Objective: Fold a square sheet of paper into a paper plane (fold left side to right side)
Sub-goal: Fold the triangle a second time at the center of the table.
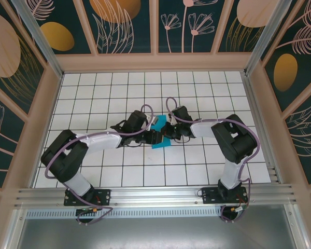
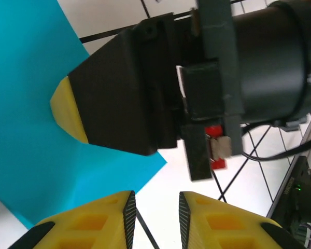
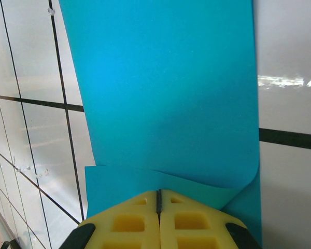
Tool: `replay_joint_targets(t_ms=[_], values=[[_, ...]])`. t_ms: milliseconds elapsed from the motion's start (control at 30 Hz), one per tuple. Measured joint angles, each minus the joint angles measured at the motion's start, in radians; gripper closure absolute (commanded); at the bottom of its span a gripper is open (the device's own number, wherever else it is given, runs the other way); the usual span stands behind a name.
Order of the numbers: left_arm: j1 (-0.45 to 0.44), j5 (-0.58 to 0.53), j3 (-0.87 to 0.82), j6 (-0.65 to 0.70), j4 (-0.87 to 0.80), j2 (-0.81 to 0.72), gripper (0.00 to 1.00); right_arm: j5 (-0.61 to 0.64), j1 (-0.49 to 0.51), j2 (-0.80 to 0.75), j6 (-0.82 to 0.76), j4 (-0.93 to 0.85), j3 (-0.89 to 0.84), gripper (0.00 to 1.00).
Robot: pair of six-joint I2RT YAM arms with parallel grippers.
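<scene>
paper: square sheet of paper (image 3: pixel 166 93) lies mid-table (image 1: pixel 197 88), well away from every edge. One layer is lifted and curled over the lower one.
right gripper: right gripper (image 3: pixel 159 199) is clenched with nothing I can see between the pads, its tip set on the sheet by the curl.
why: I judge it is pinning the fold so the layer can't spring back.
left gripper: left gripper (image 2: pixel 155 210) has its jaws partly apart with bare table and a grid line in the gap, so it is grasping nothing. It sits just beside the sheet's edge, I guess ready to take it.
in the way: both wrists crowd over the sheet, and the right gripper's body hides the crease from my left wrist view.
around: patterned walls (image 1: pixel 129 26) at the table's far and side edges, well apart from the work.
risk: thin paper, may slide or crease off-line.
</scene>
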Motion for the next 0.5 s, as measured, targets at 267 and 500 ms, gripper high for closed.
replay_joint_targets(t_ms=[267, 500], values=[[0.001, -0.005, 0.003, 0.015, -0.016, 0.103, 0.69, 0.0, 0.0, 0.0, 0.0, 0.0, 0.0, 0.93], [0.004, -0.001, -0.03, 0.014, 0.013, 0.123, 0.69, -0.008, -0.002, -0.003, 0.0, 0.001, 0.0, 0.93]])
